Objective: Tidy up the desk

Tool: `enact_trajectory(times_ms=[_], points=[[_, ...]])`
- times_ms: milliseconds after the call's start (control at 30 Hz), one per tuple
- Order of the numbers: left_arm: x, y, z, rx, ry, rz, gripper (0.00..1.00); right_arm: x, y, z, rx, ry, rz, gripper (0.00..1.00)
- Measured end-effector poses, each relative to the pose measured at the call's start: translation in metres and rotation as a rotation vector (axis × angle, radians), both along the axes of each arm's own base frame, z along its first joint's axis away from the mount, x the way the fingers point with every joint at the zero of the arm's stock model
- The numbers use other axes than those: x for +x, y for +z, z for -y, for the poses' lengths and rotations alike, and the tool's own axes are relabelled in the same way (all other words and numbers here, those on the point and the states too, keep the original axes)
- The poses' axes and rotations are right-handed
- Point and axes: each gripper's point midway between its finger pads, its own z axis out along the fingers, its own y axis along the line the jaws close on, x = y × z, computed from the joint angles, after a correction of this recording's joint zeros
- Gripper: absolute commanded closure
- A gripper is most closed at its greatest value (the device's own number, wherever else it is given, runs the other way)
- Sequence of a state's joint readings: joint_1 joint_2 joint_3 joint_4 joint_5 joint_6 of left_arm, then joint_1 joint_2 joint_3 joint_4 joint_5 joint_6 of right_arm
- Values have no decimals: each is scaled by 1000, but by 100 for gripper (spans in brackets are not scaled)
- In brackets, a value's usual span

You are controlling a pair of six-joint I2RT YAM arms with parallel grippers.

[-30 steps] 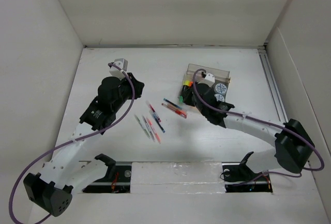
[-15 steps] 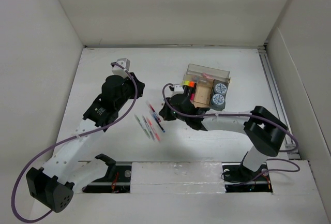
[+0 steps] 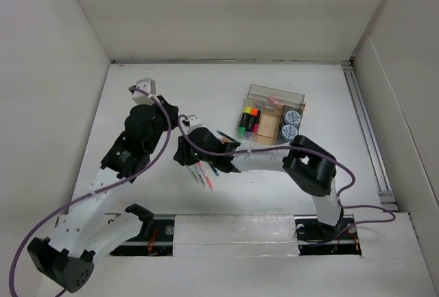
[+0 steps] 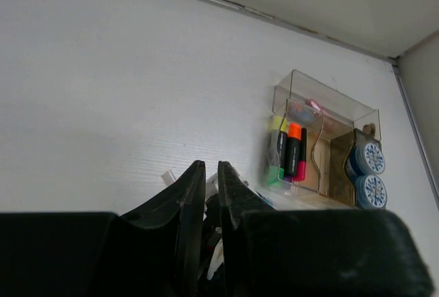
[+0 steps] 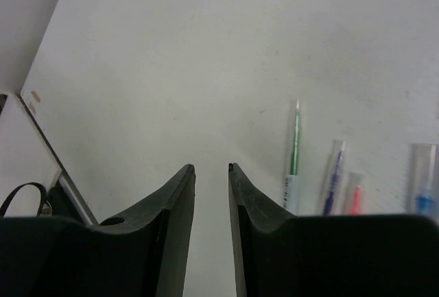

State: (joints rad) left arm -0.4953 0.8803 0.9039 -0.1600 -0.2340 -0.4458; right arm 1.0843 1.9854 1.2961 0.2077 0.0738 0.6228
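The white desk [image 3: 206, 84] fills the middle of the overhead view. The right gripper [image 5: 211, 168] is slightly parted and empty, with loose pens [image 5: 334, 173] at the lower right of its view. The left gripper [image 4: 211, 165] is pinched nearly closed and empty.

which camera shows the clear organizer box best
Left wrist: the organizer box looms large, its highlighters and blue rolls distinct. Top external shows it whole from above but small. Right wrist misses it entirely.
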Motion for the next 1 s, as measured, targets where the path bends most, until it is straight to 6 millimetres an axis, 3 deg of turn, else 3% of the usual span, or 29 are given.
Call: enact_trajectory(times_ms=[100, 233, 600, 833, 1000], points=[[-6, 14, -13, -27, 58, 41, 90, -4, -9, -9, -22, 12, -3, 67], [-11, 26, -23, -59, 103, 76, 90, 0, -26, -4, -79, -13, -11, 66], [-13, 28, -24, -64, 103, 78, 89, 11, -51, 8, -191, -94, 5, 66], [-14, 29, -24, -67, 98, 81, 89, -2, -66, 4, -253, -102, 33, 69], [-13, 27, -29, -64, 130, 76, 90, -11, -66, -4, -277, -111, 86, 71]])
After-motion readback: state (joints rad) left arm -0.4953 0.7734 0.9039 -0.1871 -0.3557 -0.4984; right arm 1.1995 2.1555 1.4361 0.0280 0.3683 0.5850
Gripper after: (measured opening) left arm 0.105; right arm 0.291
